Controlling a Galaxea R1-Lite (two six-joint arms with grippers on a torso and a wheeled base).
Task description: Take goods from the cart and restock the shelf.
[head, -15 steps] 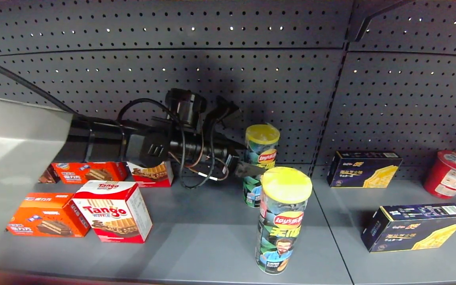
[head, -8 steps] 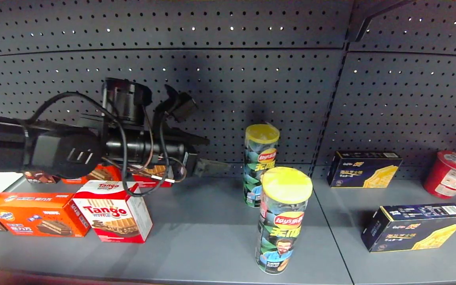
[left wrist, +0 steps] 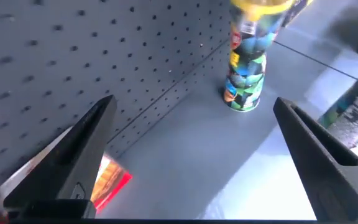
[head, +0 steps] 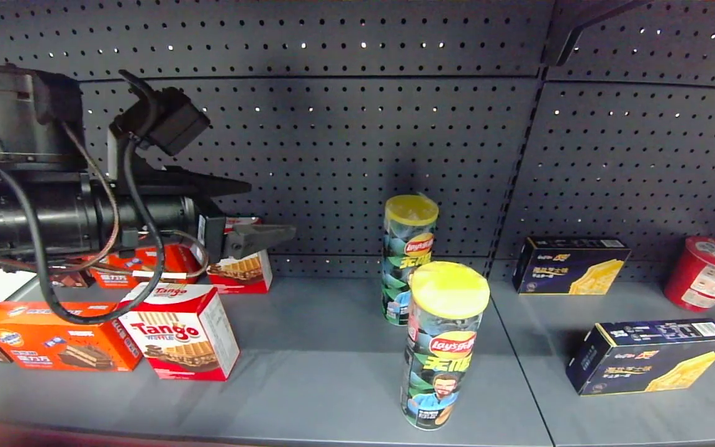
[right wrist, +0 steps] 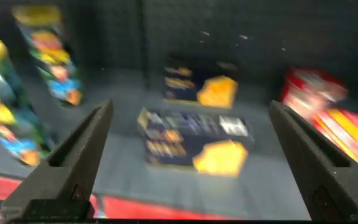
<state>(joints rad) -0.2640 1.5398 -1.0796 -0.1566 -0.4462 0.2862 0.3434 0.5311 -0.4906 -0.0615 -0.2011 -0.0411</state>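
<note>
Two chip cans with yellow lids stand upright on the grey shelf (head: 326,360): one at the back (head: 410,239) by the pegboard, one nearer the front edge (head: 444,344). My left gripper (head: 258,211) hovers above the shelf well to the left of the back can, open and holding nothing. In the left wrist view its fingers (left wrist: 73,162) are spread wide, and the back can (left wrist: 248,62) stands far off between them. My right gripper (right wrist: 190,107) is open with nothing in it, facing the shelf's right side from the front.
Red and orange wafer boxes (head: 177,332) crowd the shelf's left part, under my left arm. Two navy boxes (head: 649,357) and a red cup (head: 708,273) sit on the right section. Bare shelf lies between the wafer boxes and the cans.
My left gripper was around the back chip can a second ago. It has let go and drawn back to the left and upward, leaving the can standing.
</note>
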